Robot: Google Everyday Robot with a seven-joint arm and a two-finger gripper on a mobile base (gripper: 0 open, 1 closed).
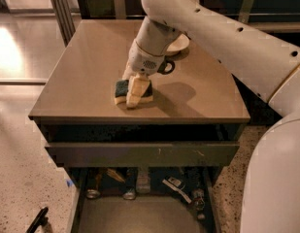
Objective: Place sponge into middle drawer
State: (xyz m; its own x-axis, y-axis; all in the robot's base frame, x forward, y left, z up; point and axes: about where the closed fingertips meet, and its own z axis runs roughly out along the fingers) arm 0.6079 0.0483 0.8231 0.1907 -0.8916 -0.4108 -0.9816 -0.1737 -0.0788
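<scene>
Cabinet top – flat, brown, seen from the front and above. We note the sponge lying on it, near the front edge and about midway between the left and right edges. Its dark green layer faces up and the pale yellow foam shows along the near side.

The gripper is down on the sponge, reaching from behind and covering its middle, so green shows on either side of it. We cannot tell whether it is clamped on the sponge or only resting around it. The sponge sits flat on the top, not lifted.

The white arm comes in from the right back corner and crosses over a white bowl, which stands near the back edge, right of centre and well apart from the sponge.

Below the top, a drawer with a long grey-brown front panel stands slightly out from the cabinet face.

Lower down, the middle drawer is pulled far out – we see its flat grey floor between dark side walls. Small mixed items lie along its back edge; we cannot make out what they are. The sponge is not in it.
</scene>
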